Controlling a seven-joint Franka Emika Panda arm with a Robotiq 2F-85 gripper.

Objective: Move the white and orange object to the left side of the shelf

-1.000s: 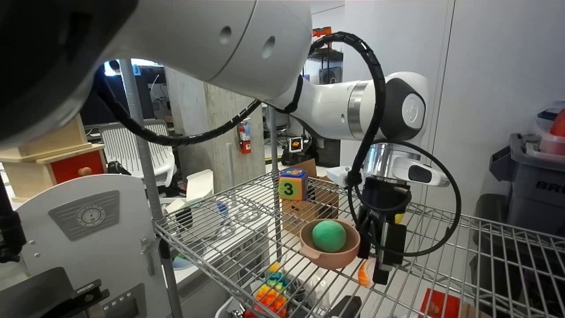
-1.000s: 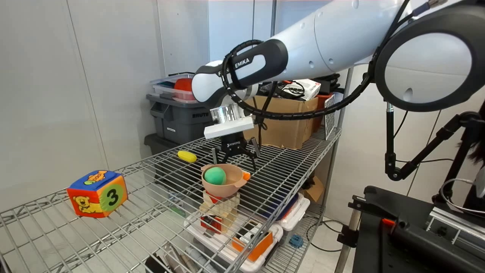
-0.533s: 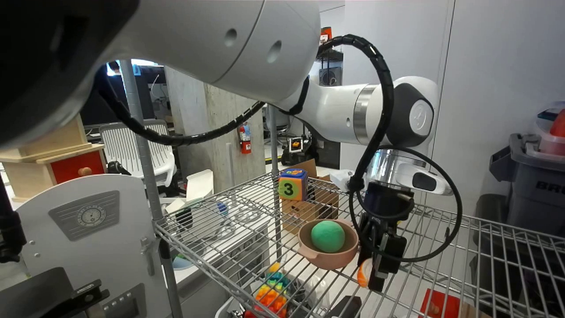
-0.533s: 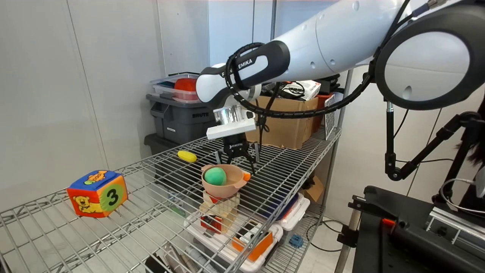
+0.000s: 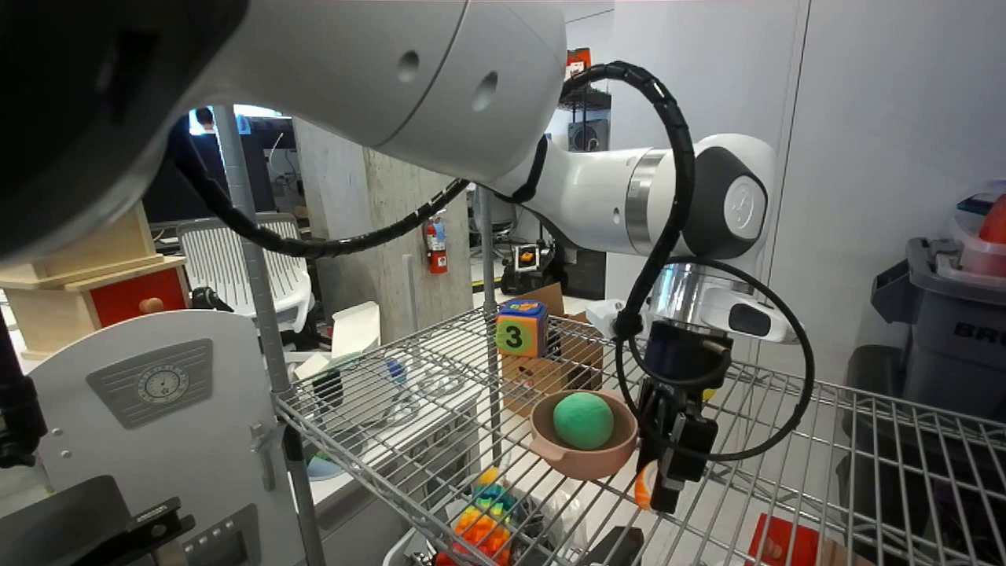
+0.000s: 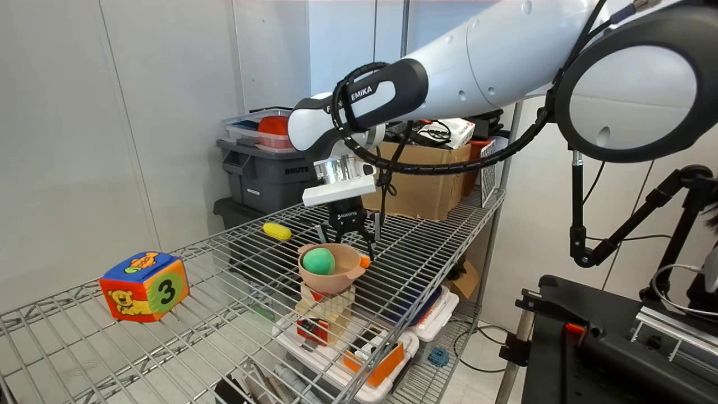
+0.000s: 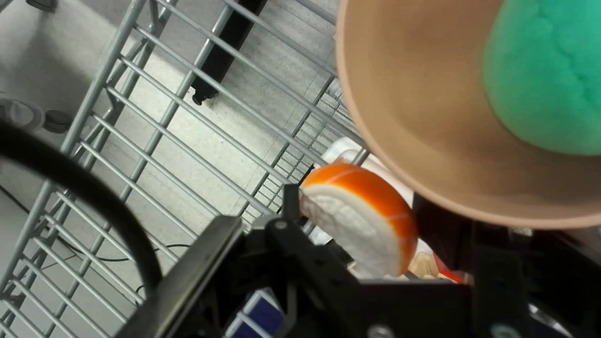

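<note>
The white and orange object (image 7: 361, 223) sits between the fingers of the end effector (image 7: 365, 215) — in the wrist view its orange side is turned toward the tan bowl (image 7: 413, 117) and its white side away from it. One fingertip (image 7: 291, 202) lies right at the object's edge; the opposite finger is dark and partly covered by the bowl's rim, so contact there cannot be made out. The fingers stand partway apart, with little more than the object's width showing between them — whether they have hold of it, I cannot tell. The object looks to rest on the wire worktop (image 7: 96, 89), under the end effector.

The bowl stands just beside the end effector, with a green ball (image 7: 547, 80) inside it. In an exterior view the bowl hides most of the object, and a bit of orange shows next to a fingertip. Beyond the bowl, well apart from the end effector, a cube (image 6: 145, 286) marked with a 3 sits on the worktop. A yellow item (image 6: 277, 231) lies off to the side of the end effector, and a cardboard box (image 6: 418, 188) stands behind it. A black cable (image 5: 803, 369) loops around beside the end effector.
</note>
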